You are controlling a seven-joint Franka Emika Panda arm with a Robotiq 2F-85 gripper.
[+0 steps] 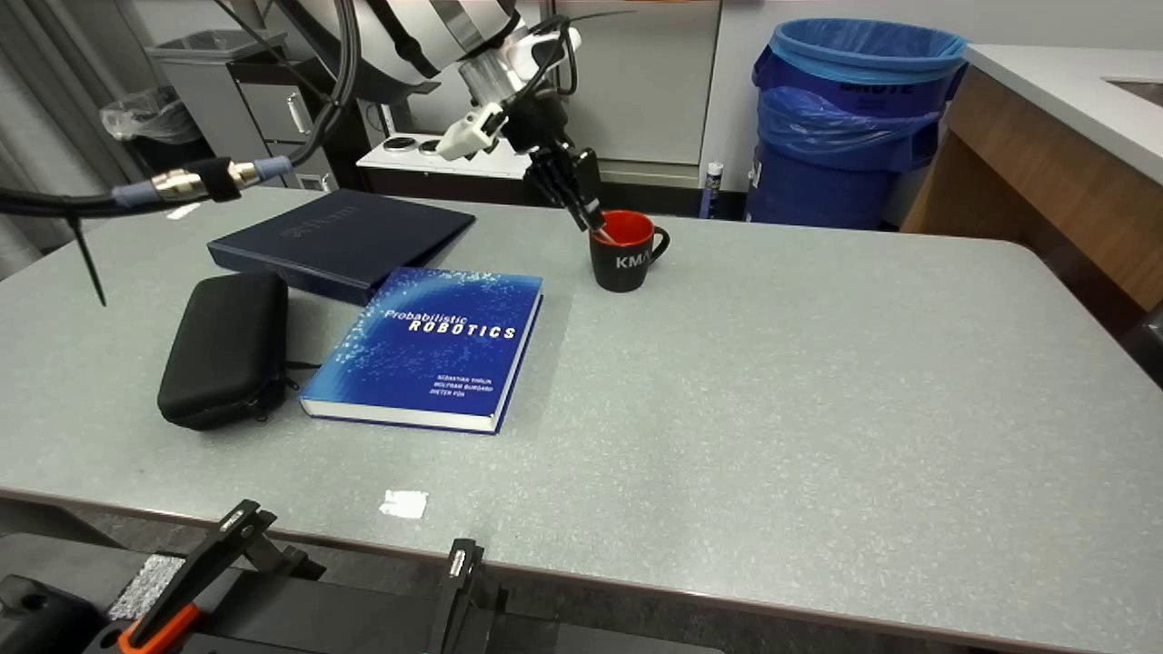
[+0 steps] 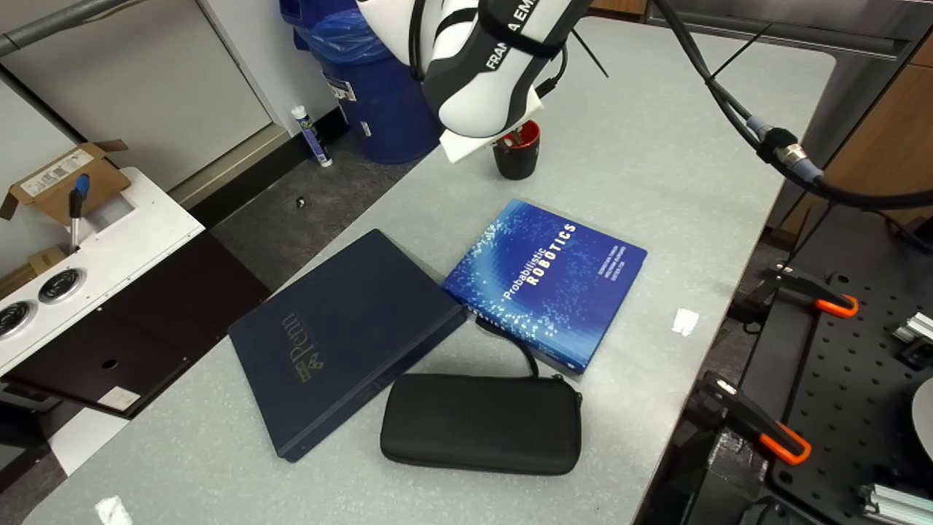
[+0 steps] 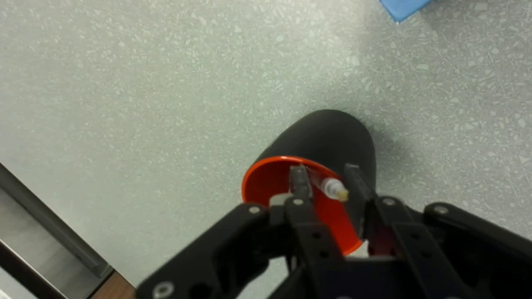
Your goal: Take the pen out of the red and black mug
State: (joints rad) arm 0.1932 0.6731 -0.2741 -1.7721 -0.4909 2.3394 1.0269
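Wrist view, jaws apart with pen point(image 3: 333, 189) between, pen inside red and black mug point(image 3: 332, 135), in an exterior view, mug upright on surface point(image 1: 818, 391), at two o'clock from blue book point(image 1: 427, 352), in an exterior view, arm point(image 2: 485, 91) largely obscuring jaws.

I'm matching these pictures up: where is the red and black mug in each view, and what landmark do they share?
In an exterior view: the mug is above and just right of centre.
In an exterior view: the mug is above and right of centre, partly hidden by the arm.
Wrist view: the mug is below and right of centre, partly behind the fingers.
Shared landmark: Probabilistic Robotics book; apparently just its corner at the wrist view's top edge.
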